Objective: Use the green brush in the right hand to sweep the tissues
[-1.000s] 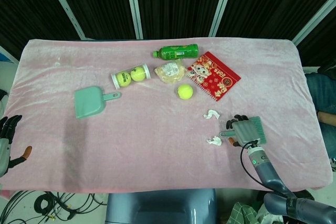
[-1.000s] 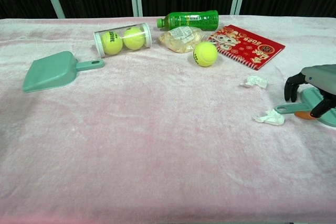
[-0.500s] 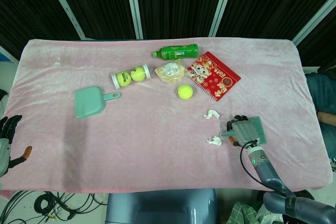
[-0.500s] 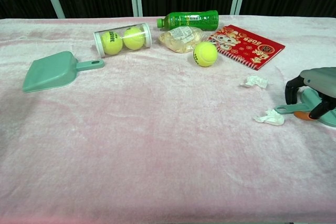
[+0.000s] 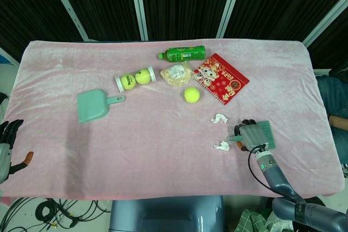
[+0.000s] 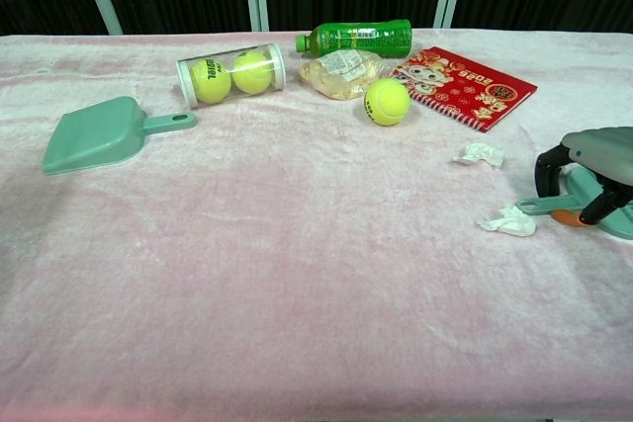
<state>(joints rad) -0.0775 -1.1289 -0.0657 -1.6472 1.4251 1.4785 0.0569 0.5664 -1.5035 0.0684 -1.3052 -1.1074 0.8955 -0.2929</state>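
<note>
The green brush (image 5: pixel 267 133) lies flat near the table's right front, its handle (image 6: pixel 539 207) pointing left. My right hand (image 5: pixel 250 135) sits on top of it, dark fingers (image 6: pixel 546 170) curled down around the brush where the handle meets the head. One crumpled tissue (image 5: pixel 222 145) lies just left of the handle tip, close to touching it. A second tissue (image 5: pixel 219 118) lies a little farther back. My left hand (image 5: pixel 6 146) hangs off the table's left front corner, fingers apart and holding nothing.
A green dustpan (image 5: pixel 92 105) lies at the left middle. Towards the back are a clear tube of tennis balls (image 5: pixel 136 78), a green bottle (image 5: pixel 182 54), a snack bag (image 5: pixel 176 73), a loose tennis ball (image 5: pixel 191 95) and a red booklet (image 5: pixel 222 78).
My right hand has sunk lower onto the brush and its fingers have curled closer around it. The brush, tissues and left hand have not moved.
</note>
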